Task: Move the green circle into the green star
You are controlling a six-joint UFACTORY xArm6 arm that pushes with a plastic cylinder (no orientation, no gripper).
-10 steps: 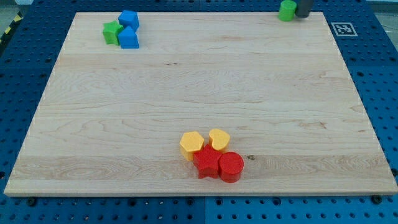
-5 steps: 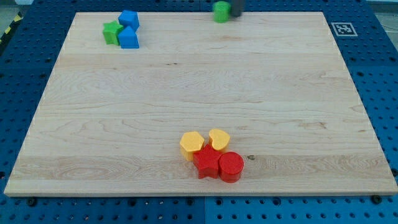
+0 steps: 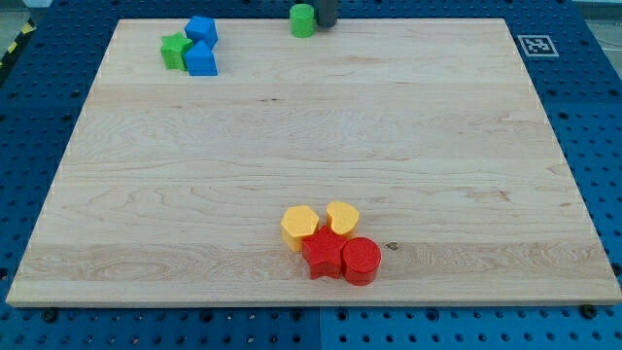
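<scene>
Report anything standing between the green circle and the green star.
Along the board's top edge, the stretch between the green circle and the green star holds the blue cube and the blue triangle. Two blue blocks flank the star's right side. My tip sits right of the circle.

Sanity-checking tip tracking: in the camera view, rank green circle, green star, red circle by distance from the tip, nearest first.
1. green circle: at the view's top edge, right against the left side of my tip.
2. green star: the view's top left, beside the blue blocks.
3. red circle: the view's bottom, in the red-yellow cluster.
</scene>
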